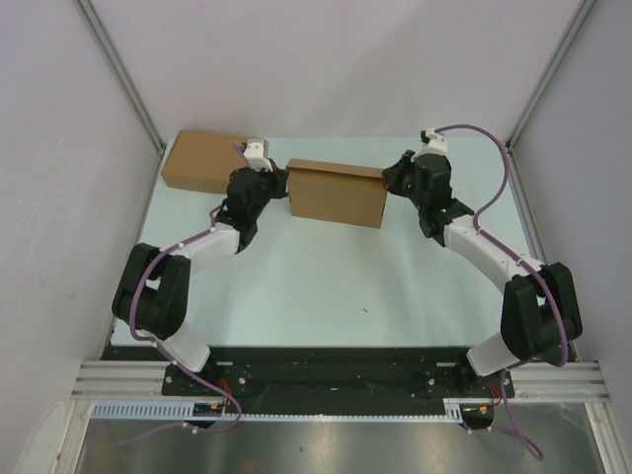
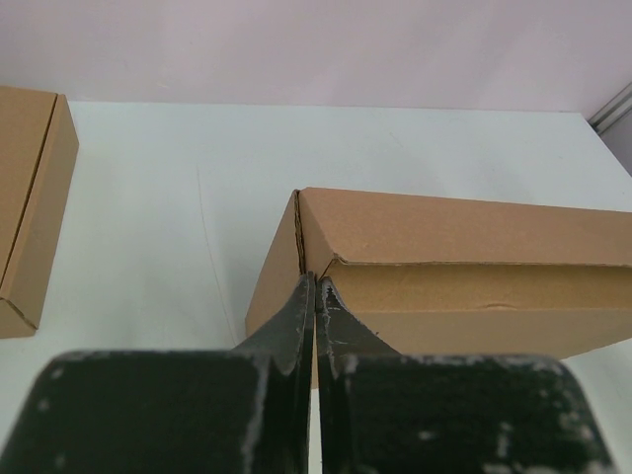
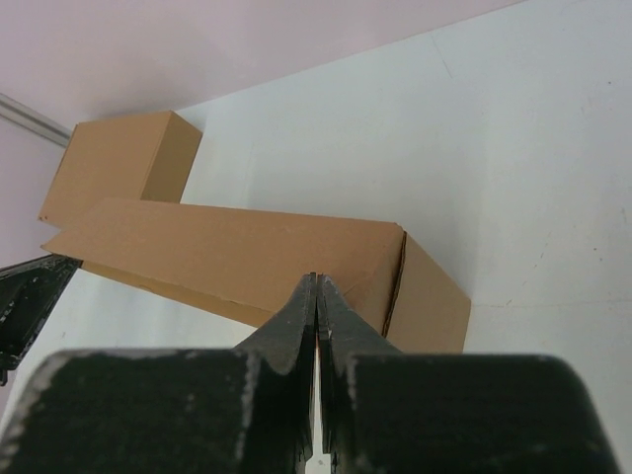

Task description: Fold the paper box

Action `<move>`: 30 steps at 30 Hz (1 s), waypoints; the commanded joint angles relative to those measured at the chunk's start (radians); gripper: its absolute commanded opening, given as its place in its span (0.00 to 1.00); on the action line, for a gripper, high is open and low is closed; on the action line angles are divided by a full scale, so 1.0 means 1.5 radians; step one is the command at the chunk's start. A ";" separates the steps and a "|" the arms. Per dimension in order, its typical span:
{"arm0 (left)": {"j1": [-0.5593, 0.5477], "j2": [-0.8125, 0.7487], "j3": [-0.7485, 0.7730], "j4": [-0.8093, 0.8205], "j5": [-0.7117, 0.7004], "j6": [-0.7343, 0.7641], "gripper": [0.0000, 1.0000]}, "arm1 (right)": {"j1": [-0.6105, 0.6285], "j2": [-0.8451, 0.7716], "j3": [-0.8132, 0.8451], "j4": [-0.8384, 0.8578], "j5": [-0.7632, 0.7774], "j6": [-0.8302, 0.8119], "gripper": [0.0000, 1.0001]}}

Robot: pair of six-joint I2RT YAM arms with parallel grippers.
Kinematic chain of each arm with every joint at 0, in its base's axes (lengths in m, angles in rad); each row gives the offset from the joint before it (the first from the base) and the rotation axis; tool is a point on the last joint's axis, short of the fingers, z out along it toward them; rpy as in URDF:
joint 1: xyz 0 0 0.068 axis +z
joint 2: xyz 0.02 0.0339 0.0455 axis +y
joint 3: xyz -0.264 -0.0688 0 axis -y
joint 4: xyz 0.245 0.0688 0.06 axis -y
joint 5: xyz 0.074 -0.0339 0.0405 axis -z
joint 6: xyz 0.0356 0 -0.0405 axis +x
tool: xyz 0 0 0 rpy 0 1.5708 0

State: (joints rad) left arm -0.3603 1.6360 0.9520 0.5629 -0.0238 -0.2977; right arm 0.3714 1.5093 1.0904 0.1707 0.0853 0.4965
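Our left gripper [image 2: 314, 283] and right gripper [image 3: 316, 281], both pressed together (pinching nothing), flank the paper box [image 1: 336, 195]; its long axis runs between them, probably touching.

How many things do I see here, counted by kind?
Brown cardboard boxes: 2, the paper box and the other box
Grippers: 2, left gripper and right gripper, both shut
Total: 4
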 commanded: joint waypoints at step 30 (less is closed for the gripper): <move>0.030 -0.117 0.030 -0.118 -0.087 -0.094 0.47 | -0.033 0.018 -0.084 -0.036 0.036 -0.021 0.00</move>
State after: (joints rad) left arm -0.3286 1.4750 0.9405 0.3752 -0.1478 -0.3447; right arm 0.3359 1.5089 1.0069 0.2607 0.0910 0.4961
